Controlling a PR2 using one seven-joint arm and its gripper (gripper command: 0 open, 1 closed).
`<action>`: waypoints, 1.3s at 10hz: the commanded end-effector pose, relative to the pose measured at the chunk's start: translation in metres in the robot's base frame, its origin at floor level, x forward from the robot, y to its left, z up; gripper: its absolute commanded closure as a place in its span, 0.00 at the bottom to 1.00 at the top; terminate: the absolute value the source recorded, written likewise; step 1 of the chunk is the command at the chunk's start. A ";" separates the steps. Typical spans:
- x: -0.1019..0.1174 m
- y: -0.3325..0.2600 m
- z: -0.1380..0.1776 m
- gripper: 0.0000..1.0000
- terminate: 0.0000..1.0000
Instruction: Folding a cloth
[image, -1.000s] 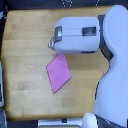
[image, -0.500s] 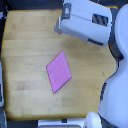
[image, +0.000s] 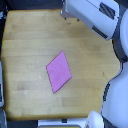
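The pink-magenta cloth (image: 59, 71) lies flat on the wooden tabletop (image: 30, 45), a small diamond shape a little below the table's middle. The robot's white arm (image: 92, 16) reaches across the top right corner of the exterior view, well away from the cloth. Its gripper end sits at the top edge near the arm's left tip (image: 65, 10); the fingers do not show clearly, so I cannot tell whether they are open or shut. Nothing is held that I can see.
The robot's white body (image: 117, 105) fills the exterior view's right side and bottom right corner. A dark strip (image: 2, 95) runs along the table's left edge. The table's front edge lies at the bottom of the view.
The arm has pulled up and to the right, from above the cloth to the top right corner. The cloth lies uncovered and in the same spot.
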 end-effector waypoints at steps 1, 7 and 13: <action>0.026 -0.109 0.006 0.00 0.00; 0.017 -0.220 0.012 0.00 0.00; -0.016 -0.273 0.003 0.00 0.00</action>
